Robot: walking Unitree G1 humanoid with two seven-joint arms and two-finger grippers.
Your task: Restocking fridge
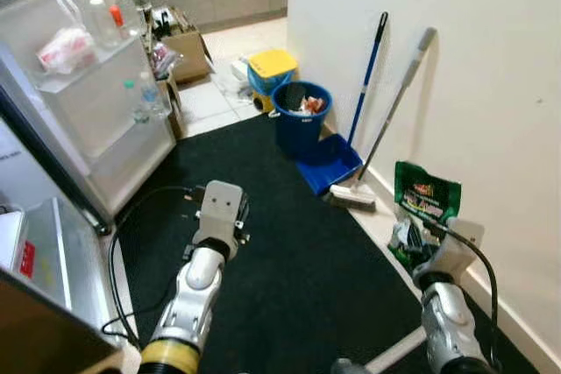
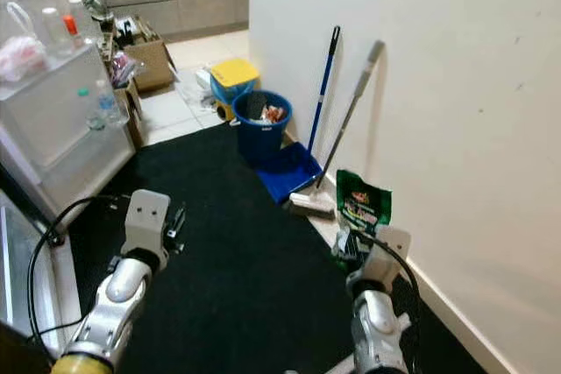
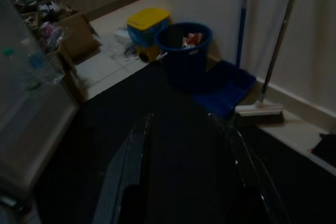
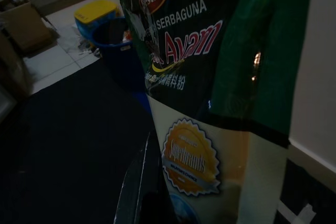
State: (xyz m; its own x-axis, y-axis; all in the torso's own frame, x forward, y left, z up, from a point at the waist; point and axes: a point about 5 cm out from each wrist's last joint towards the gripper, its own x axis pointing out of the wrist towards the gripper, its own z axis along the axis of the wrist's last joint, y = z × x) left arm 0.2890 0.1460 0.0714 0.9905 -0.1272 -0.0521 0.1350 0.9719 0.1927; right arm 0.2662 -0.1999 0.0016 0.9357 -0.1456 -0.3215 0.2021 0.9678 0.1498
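A green and cream packet of seasoning flour (image 4: 210, 51) stands upright in my right gripper (image 1: 412, 238), low by the white wall on the right. One black finger (image 4: 140, 182) presses against the packet's side; the other is hidden behind it. My left gripper (image 3: 186, 171) is open with nothing between its fingers, hanging over the black mat (image 1: 289, 251). The fridge door (image 1: 105, 111) is swung open at the left; its shelves hold small bottles (image 1: 145, 98) and a pink bag (image 1: 66, 50). A clear fridge drawer (image 1: 53, 251) shows at the lower left.
A blue bin (image 1: 301, 116) with rubbish stands beyond the mat, with a blue dustpan (image 1: 331, 164) and a broom (image 1: 386, 129) against the wall. A yellow-lidded box (image 1: 272, 66) and a cardboard box (image 1: 184, 45) sit farther back on the tiles.
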